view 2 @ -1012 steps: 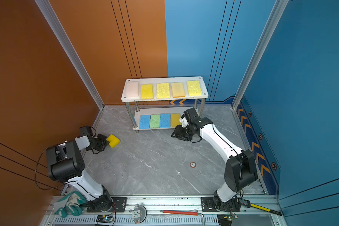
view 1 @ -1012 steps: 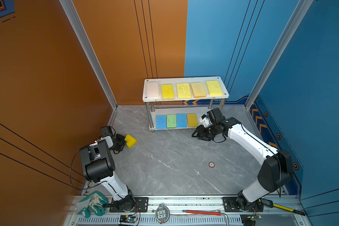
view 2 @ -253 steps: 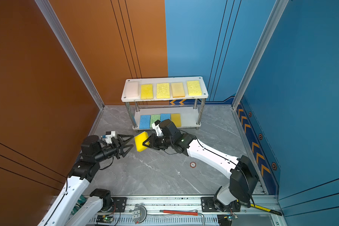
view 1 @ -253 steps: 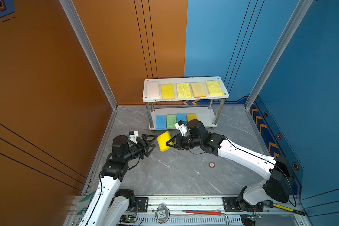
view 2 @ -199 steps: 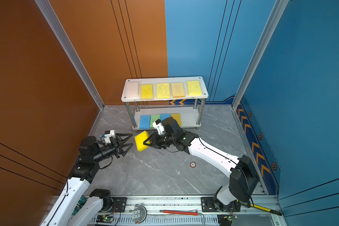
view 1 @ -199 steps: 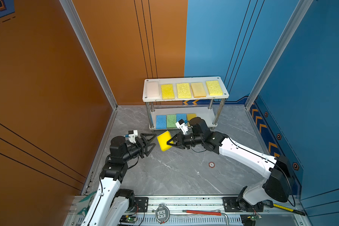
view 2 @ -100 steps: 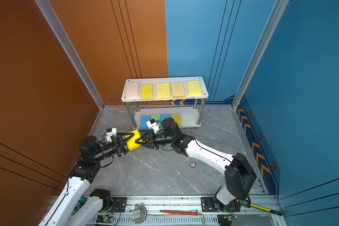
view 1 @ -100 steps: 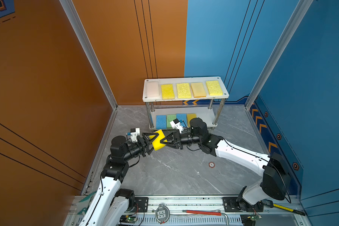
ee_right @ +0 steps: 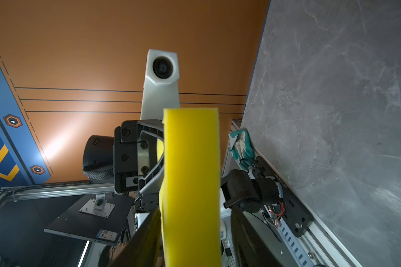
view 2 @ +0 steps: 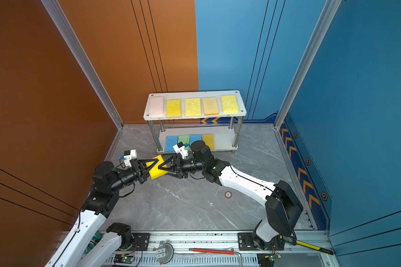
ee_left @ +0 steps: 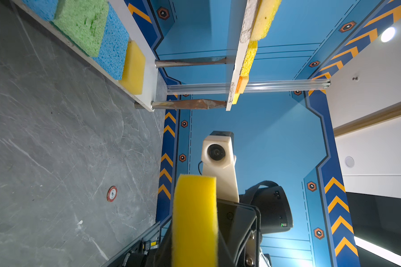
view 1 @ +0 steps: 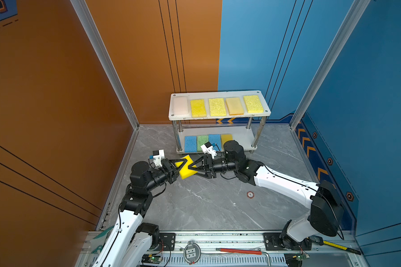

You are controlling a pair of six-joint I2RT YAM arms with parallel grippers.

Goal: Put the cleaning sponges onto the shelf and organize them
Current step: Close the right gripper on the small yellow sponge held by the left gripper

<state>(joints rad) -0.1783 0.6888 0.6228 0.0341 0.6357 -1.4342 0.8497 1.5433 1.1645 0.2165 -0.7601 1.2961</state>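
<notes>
In both top views a yellow sponge [view 1: 187,170] [view 2: 156,170] hangs above the floor, in front of the shelf [view 1: 218,116] [view 2: 195,118]. My left gripper [view 1: 182,167] [view 2: 152,167] is shut on it; in the left wrist view the jaws pinch the sponge [ee_left: 195,219] edge-on. My right gripper [view 1: 192,169] [view 2: 162,168] faces it from the other side, open, and in the right wrist view a gap shows beside the sponge [ee_right: 190,185]. The top board holds a pale sponge [view 1: 180,105] and several yellow ones. On the lower board lie a blue sponge [view 1: 190,143], a green one [view 1: 202,142], another blue and a yellow one [view 1: 226,138].
The right end of the lower board [view 1: 243,138] is bare. A round marker [view 1: 250,194] lies on the grey floor. A red-handled tool [view 1: 239,250] rests on the front rail, and a green-and-white glove [ee_right: 241,143] lies by the left arm's base. Walls close in on three sides.
The right gripper carried the yellow sponge between the left gripper's open jaws. The left jaws have closed on it and the right jaws have opened.
</notes>
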